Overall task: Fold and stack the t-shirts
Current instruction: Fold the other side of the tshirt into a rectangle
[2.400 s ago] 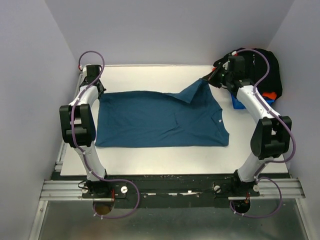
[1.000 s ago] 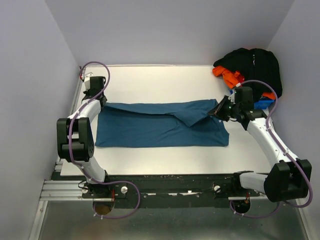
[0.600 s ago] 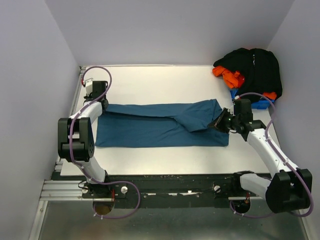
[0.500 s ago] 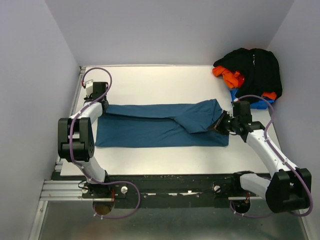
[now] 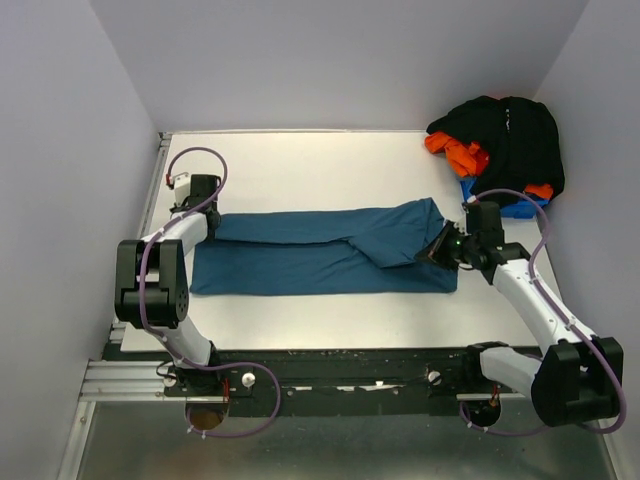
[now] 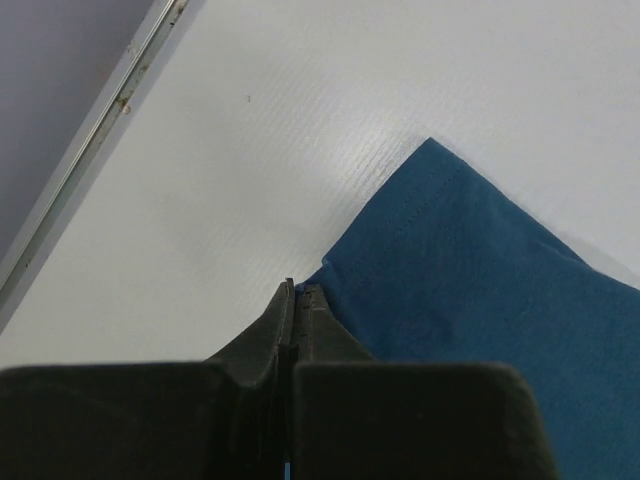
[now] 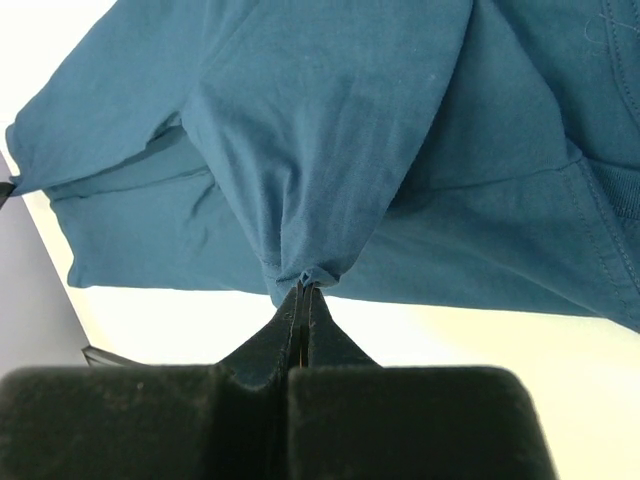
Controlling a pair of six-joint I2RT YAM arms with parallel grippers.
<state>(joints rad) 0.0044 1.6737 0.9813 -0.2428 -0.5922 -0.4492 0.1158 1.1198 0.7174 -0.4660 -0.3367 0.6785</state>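
Note:
The teal-blue t-shirt [image 5: 320, 250] lies across the middle of the white table, its far long edge folded over toward the near edge. My left gripper [image 5: 208, 222] is shut on the shirt's far left corner [image 6: 440, 260], low over the table. My right gripper [image 5: 440, 247] is shut on a bunched fold of the shirt [image 7: 310, 150] at its right end, held slightly above the lower layer. A black t-shirt [image 5: 510, 135] and an orange t-shirt [image 5: 455, 152] lie heaped at the far right corner.
A small blue plastic bin [image 5: 515, 208] sits under the heap at the right edge, just behind my right arm. The table [image 5: 300, 160] has a metal rail [image 6: 90, 150] along its left edge and purple-grey walls on three sides.
Both grippers have carried the shirt's far edge toward the near side, folding it lengthwise. The right arm swung away from the heap; the band has narrowed and the left gripper slid slightly nearer.

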